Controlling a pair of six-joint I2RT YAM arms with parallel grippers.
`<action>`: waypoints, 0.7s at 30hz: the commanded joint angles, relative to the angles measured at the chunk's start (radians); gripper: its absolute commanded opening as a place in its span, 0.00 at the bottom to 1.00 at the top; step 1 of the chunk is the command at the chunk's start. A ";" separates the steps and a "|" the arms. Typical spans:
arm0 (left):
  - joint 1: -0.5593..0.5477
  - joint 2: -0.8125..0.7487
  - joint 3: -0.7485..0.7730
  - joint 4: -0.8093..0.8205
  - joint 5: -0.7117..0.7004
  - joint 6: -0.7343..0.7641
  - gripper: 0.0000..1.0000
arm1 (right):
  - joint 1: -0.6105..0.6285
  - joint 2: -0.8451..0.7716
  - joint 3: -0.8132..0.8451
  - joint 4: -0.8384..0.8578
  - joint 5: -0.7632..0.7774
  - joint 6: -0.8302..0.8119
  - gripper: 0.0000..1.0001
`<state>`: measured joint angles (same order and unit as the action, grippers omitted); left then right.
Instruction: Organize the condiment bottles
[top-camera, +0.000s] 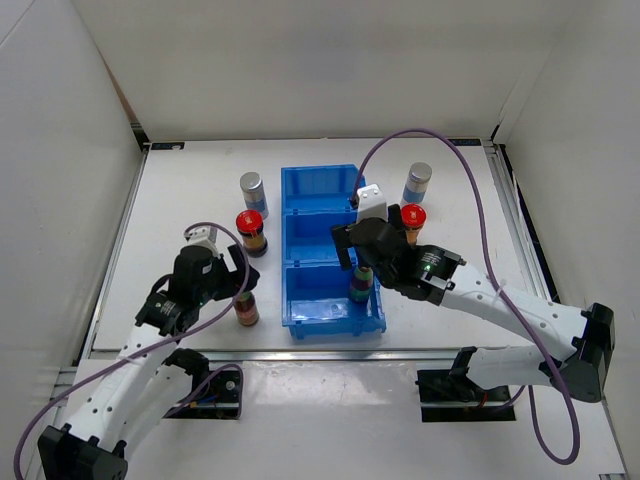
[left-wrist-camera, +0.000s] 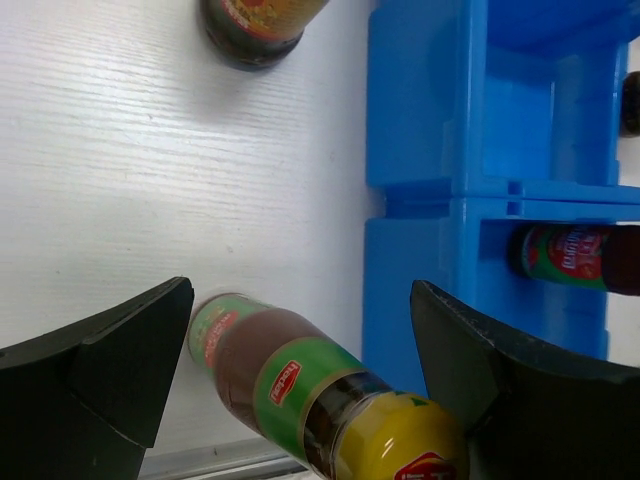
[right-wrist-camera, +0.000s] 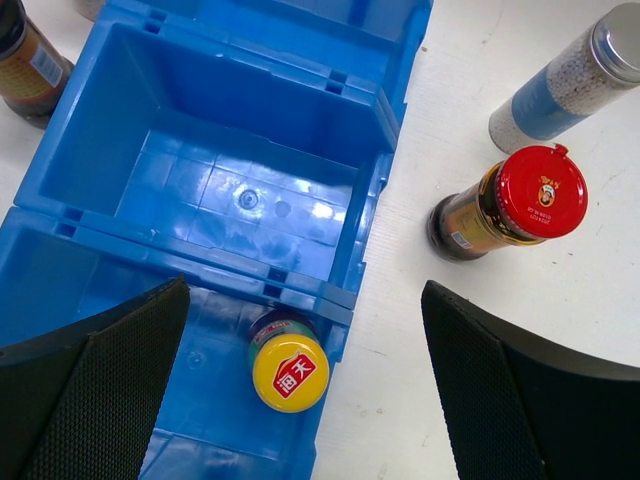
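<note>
A slim yellow-capped bottle stands on the table left of the blue bin. My left gripper is open around it, and in the left wrist view the bottle sits between the wide jaws, touching neither. A second yellow-capped bottle stands in the bin's near compartment at its right wall. My right gripper hovers open above it, clear of the bottle. Red-capped bottles stand left and right of the bin. Silver-capped bottles stand behind them, left and right.
The blue three-compartment bin lies lengthwise mid-table; its middle and far compartments hold nothing. The table's front edge runs just in front of the left bottle. White walls enclose the table on three sides.
</note>
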<state>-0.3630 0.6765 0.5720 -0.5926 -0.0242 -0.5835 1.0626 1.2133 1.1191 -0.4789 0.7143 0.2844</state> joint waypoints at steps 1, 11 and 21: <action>-0.037 0.014 -0.006 0.022 -0.098 0.045 1.00 | 0.007 0.002 0.045 -0.004 0.042 0.009 1.00; -0.057 -0.080 -0.024 0.065 -0.132 0.088 0.87 | 0.007 0.002 0.045 -0.035 0.070 0.009 1.00; -0.057 -0.138 -0.034 0.094 -0.092 0.128 0.49 | 0.007 0.002 0.045 -0.053 0.079 0.009 1.00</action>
<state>-0.4164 0.5488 0.5468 -0.5179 -0.1307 -0.4763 1.0626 1.2137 1.1240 -0.5266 0.7574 0.2844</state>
